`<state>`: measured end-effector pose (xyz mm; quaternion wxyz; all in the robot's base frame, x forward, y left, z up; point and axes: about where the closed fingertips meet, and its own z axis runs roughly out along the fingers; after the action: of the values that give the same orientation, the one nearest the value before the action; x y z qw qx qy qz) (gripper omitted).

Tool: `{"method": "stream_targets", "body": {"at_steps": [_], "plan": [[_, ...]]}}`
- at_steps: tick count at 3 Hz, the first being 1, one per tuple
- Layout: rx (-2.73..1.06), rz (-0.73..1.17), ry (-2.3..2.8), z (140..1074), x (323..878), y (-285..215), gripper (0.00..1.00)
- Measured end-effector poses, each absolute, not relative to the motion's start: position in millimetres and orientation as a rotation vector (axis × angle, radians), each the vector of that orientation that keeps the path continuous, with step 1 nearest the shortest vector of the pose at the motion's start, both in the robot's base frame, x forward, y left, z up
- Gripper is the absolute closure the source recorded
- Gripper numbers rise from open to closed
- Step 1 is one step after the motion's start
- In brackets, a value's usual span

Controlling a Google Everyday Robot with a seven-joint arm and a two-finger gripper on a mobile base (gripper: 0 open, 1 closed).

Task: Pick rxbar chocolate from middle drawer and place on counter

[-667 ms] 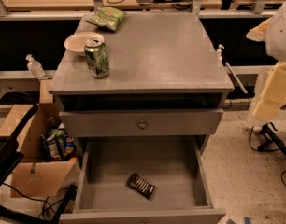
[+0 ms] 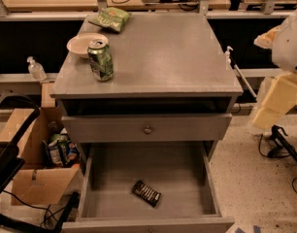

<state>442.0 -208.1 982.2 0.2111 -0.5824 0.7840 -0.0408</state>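
Counter: a broad, flat, matte grey cabinet top (image 2: 173,57), seen from above and in front.

Middle drawer: a wide, deep grey drawer box (image 2: 210,178), pulled fully out below the counter's front edge, with its plain floor in view.

Snack bar: the small flat rxbar chocolate in a black wrapper with pale lettering (image 2: 146,193) lies flat on the drawer floor. It sits slightly left of centre, towards the front, and is turned at a slant, touching no wall.

Gripper: the robot's pale cream blocky gripper (image 2: 277,103) hangs out past the counter's right edge, near the front right corner, over the speckled floor. It is well apart from the bar and the drawer. It is wide open and holding nothing.

Upper drawer: a shallower grey drawer front with a small round knob (image 2: 187,127), closed, just under the counter's front edge.

Left edge: a green soda can (image 2: 100,60) stands upright, with a shallow white bowl (image 2: 80,43) just behind it.

Back left corner: a green chip bag (image 2: 110,18) lies flat.

Floor to the left: an open brown cardboard box (image 2: 37,178).
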Motion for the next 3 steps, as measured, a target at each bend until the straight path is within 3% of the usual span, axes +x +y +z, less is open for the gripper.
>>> {"method": "stream_targets", "body": {"at_steps": [3], "plan": [[-1.192,0.227,2.075,831.3,457.1,-152.4,0.0]]}}
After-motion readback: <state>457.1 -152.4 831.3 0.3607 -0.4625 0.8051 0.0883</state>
